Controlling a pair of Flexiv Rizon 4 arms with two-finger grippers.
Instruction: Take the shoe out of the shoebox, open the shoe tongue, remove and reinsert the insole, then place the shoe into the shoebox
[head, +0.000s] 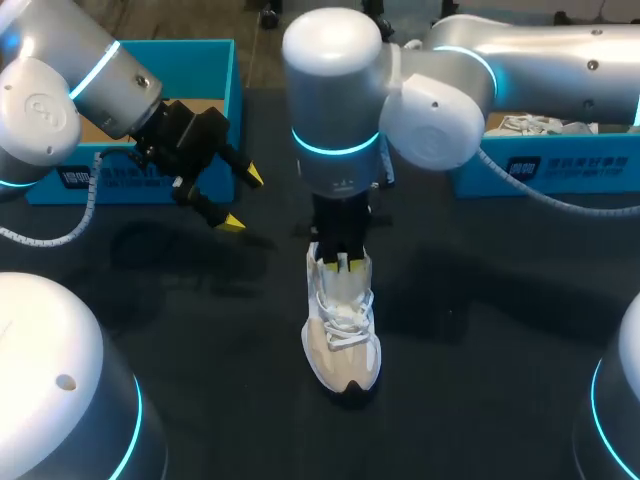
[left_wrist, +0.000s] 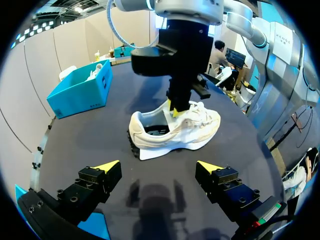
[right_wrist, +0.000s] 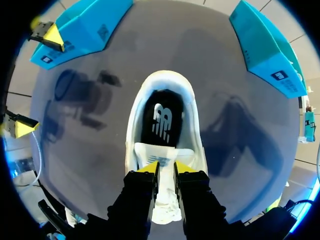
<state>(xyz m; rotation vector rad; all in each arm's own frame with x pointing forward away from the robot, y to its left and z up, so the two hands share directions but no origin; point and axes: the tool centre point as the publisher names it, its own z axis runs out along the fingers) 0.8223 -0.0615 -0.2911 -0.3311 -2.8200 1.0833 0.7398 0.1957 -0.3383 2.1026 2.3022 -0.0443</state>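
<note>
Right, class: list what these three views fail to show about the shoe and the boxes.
Head view: the right gripper covers the shoe's heel opening.
Right wrist view: that gripper hides the shoe's laces and most of its toe.
Head view: the left arm covers much of the left shoebox's inside.

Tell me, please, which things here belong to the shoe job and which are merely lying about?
Job in hand:
white lace-up sneaker
its white tongue, pinched by the right gripper
black insole inside it
left gripper, open
blue cardboard shoebox at left, probably the shoe's

Lying about:
second blue cardboard box at right, holding white items
</note>
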